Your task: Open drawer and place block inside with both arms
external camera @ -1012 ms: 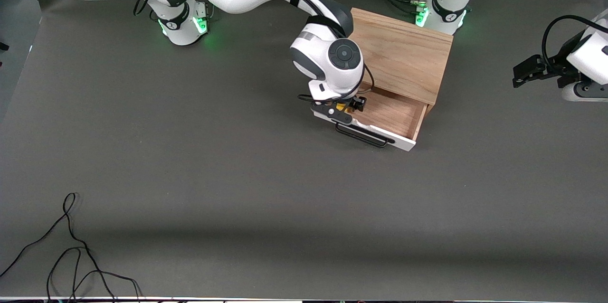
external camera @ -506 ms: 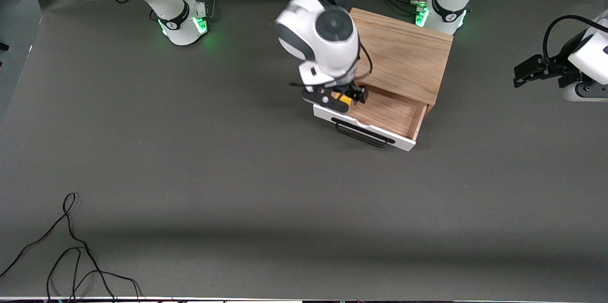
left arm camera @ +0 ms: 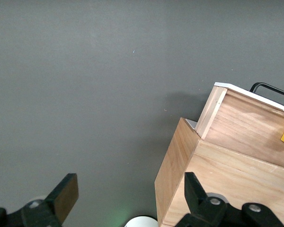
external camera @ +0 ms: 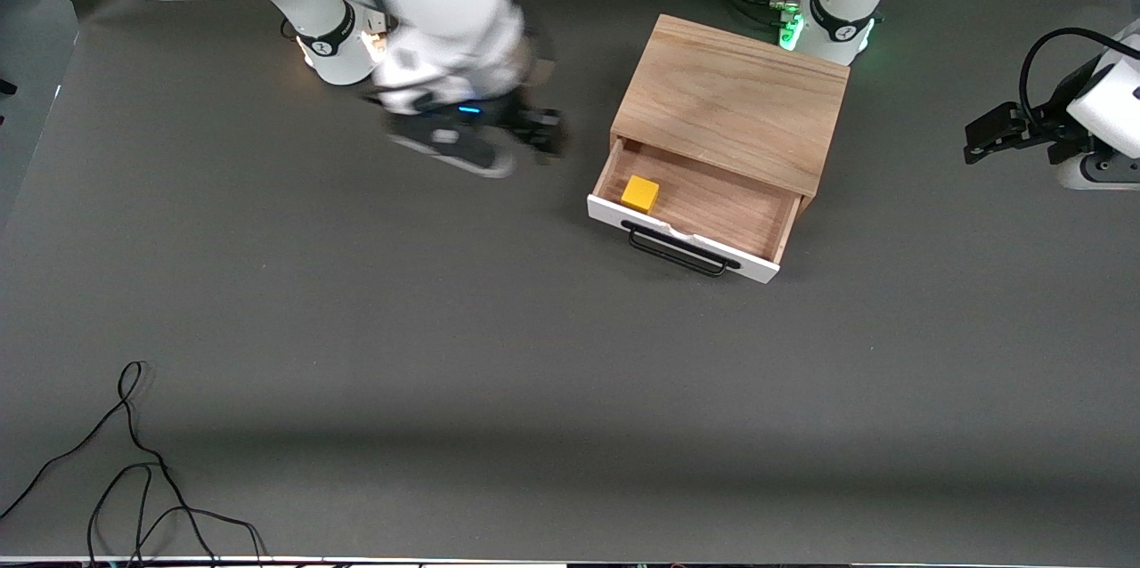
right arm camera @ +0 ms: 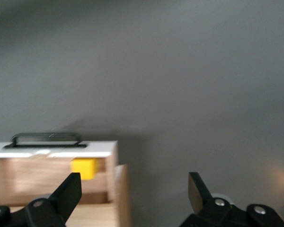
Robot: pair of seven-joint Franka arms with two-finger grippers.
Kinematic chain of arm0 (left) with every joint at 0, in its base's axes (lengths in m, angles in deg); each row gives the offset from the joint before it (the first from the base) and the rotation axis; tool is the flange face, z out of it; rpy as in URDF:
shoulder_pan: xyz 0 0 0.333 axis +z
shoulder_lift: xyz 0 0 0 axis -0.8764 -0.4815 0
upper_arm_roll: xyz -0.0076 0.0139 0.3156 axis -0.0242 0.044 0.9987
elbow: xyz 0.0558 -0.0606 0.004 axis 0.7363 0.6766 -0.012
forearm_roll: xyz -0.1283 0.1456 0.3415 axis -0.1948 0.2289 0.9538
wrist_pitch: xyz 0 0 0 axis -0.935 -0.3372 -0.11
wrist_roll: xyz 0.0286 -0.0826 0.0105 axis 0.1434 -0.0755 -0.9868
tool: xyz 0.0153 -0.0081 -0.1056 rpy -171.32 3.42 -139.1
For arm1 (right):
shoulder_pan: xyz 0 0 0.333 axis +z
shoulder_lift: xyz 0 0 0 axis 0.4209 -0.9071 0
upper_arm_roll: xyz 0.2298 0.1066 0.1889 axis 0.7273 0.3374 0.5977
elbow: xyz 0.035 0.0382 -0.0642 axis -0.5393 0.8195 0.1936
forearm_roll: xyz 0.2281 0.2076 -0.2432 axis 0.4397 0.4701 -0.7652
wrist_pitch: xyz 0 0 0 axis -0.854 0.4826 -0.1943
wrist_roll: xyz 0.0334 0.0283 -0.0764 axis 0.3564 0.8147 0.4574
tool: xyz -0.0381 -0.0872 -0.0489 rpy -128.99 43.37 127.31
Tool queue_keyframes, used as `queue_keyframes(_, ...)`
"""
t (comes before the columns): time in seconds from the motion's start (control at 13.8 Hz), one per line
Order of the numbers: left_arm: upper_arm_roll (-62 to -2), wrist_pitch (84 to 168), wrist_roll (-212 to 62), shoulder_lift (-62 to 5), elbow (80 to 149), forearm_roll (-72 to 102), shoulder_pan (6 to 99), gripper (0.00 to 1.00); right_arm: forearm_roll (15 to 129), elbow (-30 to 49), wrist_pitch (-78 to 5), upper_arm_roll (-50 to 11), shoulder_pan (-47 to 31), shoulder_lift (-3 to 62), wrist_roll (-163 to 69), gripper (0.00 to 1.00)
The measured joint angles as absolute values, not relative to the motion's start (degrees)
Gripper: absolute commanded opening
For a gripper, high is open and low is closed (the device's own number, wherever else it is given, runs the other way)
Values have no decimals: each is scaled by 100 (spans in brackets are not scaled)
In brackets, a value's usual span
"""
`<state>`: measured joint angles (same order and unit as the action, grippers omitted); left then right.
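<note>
A loose black cable [external camera: 134, 470] lies in the lower left of the frame on the dark grey table [external camera: 445, 354], nearest the camera.

Right of centre, the drawer [external camera: 690, 216] stands pulled out of the light-wood cabinet [external camera: 732, 101]. It is shallow, with a wooden floor and sides, a white front panel and a black bar handle [external camera: 681, 249] facing the camera. The block [external camera: 640, 193] sits inside the drawer on its floor, in the corner toward the right arm's end, just beside the front panel. It is a small bright yellow cube, far smaller than the cabinet, with nothing touching it.

In the upper left centre of the frame, the right hand [external camera: 534, 133] hangs over bare table beside the cabinet, blurred; its fingers [right arm camera: 68, 196] are spread wide and hold nothing. Its wrist view shows the yellow cube inside the drawer.

At the right edge of the frame, the left hand [external camera: 984, 133] waits over the table at the left arm's end, well apart from the cabinet, its fingers [left arm camera: 66, 195] wide apart and empty.
</note>
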<state>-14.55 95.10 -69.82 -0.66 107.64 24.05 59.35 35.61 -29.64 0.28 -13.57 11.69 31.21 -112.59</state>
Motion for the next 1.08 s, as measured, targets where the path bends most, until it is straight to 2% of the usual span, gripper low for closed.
queue_keyframes(0.22,-1461,9510,-6982,-66,10763,2405,5936,100,3550,-2936,693,-2905,1116,3569,-8884,100)
queue_keyframes(0.36,-1460,9510,-6981,-66,10763,2405,5939,100,3560,-2835,736,-4011,1065,3607,-7208,100)
queue_keyframes(0.51,-1462,9510,-6981,-66,10763,2405,5939,100,3592,-2591,668,-4754,952,3592,-5843,100)
queue_keyframes(0.8,-1463,9510,-6981,-66,10763,2405,5939,100,4015,-2357,365,-4906,186,3512,-4797,100)
queue_keyframes(1.08,-1463,9510,-6981,-66,10763,2405,5939,100,4068,-2357,134,-4904,-76,3423,-4294,100)
